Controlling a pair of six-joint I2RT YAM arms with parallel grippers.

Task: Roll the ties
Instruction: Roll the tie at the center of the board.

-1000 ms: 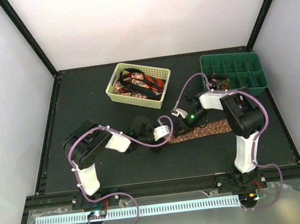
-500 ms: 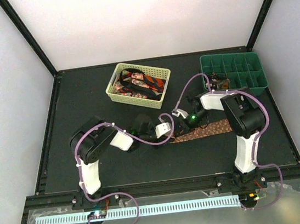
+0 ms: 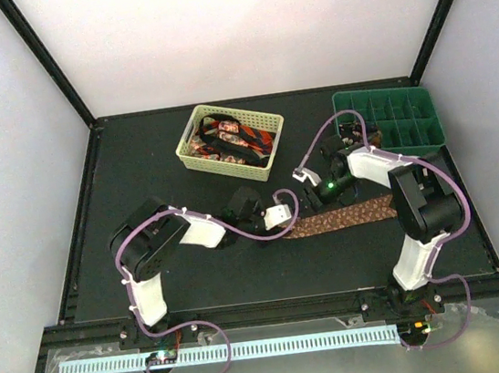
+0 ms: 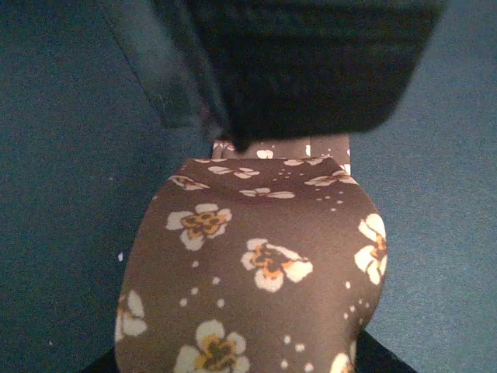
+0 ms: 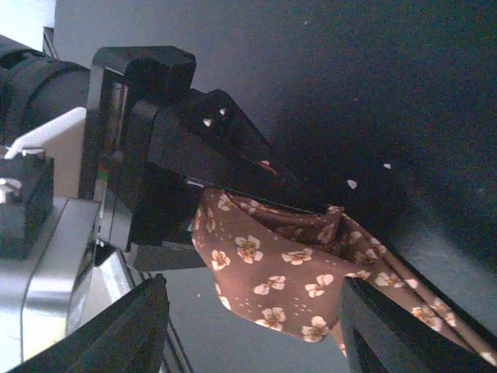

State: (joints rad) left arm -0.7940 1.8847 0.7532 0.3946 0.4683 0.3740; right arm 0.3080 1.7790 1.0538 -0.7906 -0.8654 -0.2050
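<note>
The left gripper (image 3: 284,222) is clamped on the end of the brown, pale-flowered fabric necktie (image 3: 350,215), the rest trailing away from its jaws. The right gripper (image 5: 254,284), jaws apart, faces them. I judge the slack tail could roll crooked or slip free.

The whole bench (image 3: 136,165) is seen by the top camera from above and behind its near edge, angled down toward the far edge. The left wrist view is set very close and directed down onto the brown tie (image 4: 256,280) and the bench surface. The right wrist view is aimed from close by at the left gripper (image 5: 233,198) near mid-bench. The tie's end is shared by all three views.
</note>
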